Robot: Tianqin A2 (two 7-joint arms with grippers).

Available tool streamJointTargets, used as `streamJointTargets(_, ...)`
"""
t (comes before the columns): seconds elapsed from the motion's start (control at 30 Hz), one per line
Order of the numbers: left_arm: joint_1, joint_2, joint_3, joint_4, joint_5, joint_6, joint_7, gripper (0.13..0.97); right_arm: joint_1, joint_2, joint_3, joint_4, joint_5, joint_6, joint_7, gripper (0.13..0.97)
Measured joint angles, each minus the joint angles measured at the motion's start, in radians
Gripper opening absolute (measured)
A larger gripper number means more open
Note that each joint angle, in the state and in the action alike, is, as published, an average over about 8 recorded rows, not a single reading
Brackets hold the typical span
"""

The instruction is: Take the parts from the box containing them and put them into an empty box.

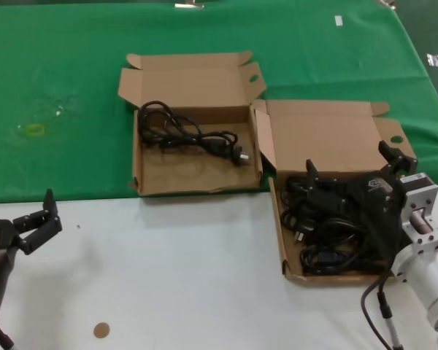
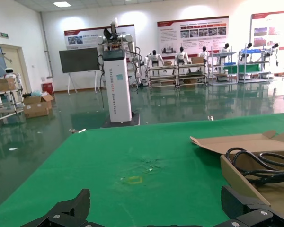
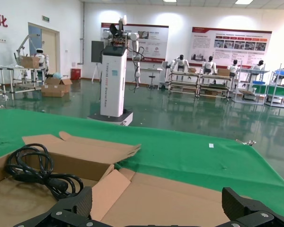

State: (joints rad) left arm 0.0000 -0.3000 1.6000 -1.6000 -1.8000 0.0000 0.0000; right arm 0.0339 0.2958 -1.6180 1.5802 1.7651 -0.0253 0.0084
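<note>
Two brown cardboard boxes lie open in the head view. The nearer right box (image 1: 279, 227) holds a tangled pile of black power cords (image 1: 330, 235). My right gripper (image 1: 350, 165) hangs open just over that pile, nothing between its fingers; its wrist view looks over that box's lid (image 3: 180, 194). The other box (image 1: 193, 173), farther back and to the left, holds one coiled black cord (image 1: 197, 135), which also shows in the right wrist view (image 3: 34, 169) and the left wrist view (image 2: 258, 165). My left gripper (image 1: 38, 221) is parked open at the near left, above the white table.
A green cloth (image 1: 66, 65) covers the back of the table, with a small yellowish mark (image 1: 35, 130) at the left. The near part is white tabletop (image 1: 175, 277) with a brown round spot (image 1: 101, 330). The open lids lie folded back behind both boxes.
</note>
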Motion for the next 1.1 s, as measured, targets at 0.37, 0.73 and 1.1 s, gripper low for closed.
streamJointTargets(0.37, 0.000, 0.000, 0.000, 0.000, 0.000, 0.000, 0.000, 0.966, 0.000, 0.000, 0.000, 0.000, 0.000, 0.000, 0.000, 0.966)
streamJointTargets(0.73, 0.000, 0.000, 0.000, 0.000, 0.000, 0.000, 0.000, 0.966, 0.000, 0.000, 0.000, 0.000, 0.000, 0.000, 0.000, 0.966)
streamJointTargets(1.1, 0.000, 0.000, 0.000, 0.000, 0.000, 0.000, 0.000, 0.966, 0.000, 0.000, 0.000, 0.000, 0.000, 0.000, 0.000, 0.966)
